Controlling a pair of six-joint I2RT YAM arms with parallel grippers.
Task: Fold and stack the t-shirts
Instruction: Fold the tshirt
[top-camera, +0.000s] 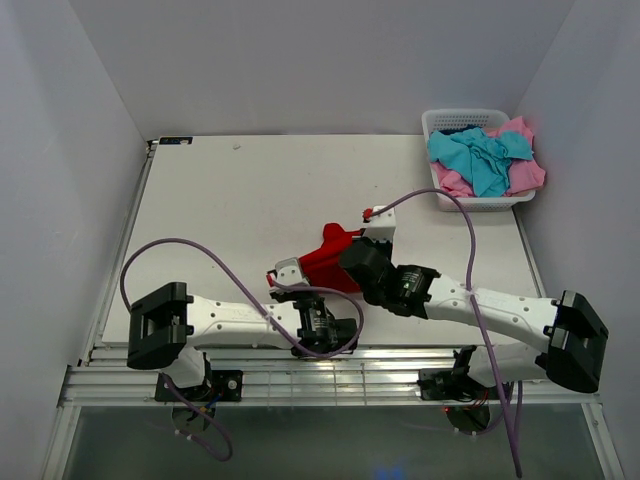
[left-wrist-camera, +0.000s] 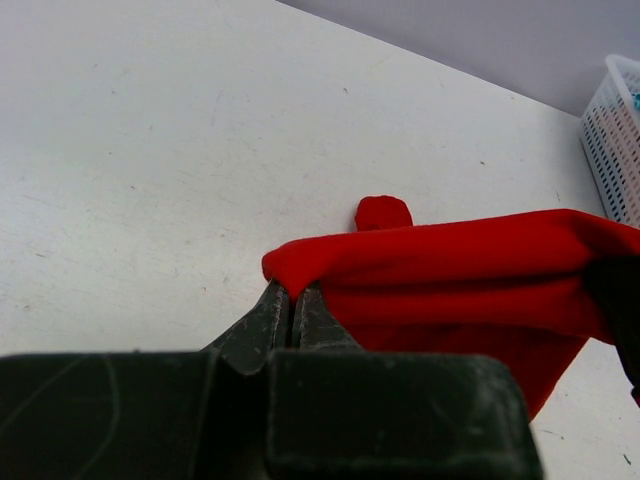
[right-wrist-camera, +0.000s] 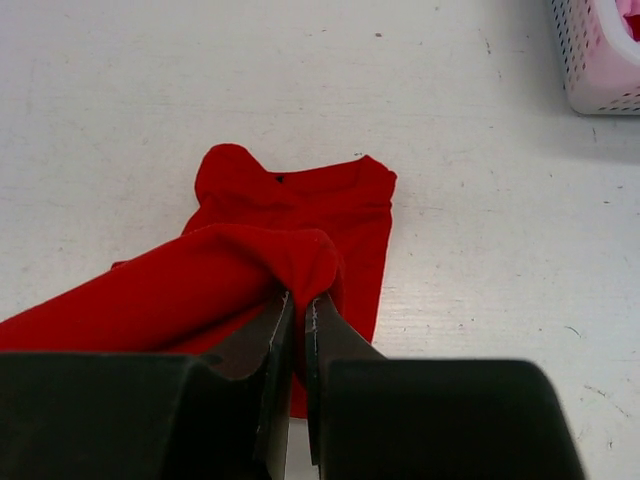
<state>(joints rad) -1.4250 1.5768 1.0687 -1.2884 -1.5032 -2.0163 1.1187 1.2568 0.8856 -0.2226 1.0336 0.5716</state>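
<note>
Right wrist: soft red t-shirt (right-wrist-camera: 290, 210), rounded folds.

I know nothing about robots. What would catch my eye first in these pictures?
The bright red t-shirt lies near the front of the pale table, with the left gripper and right gripper each shut on a fold of it. At the far right corner, a white basket holds a turquoise-blue shirt and a pink shirt in a heap.
</note>
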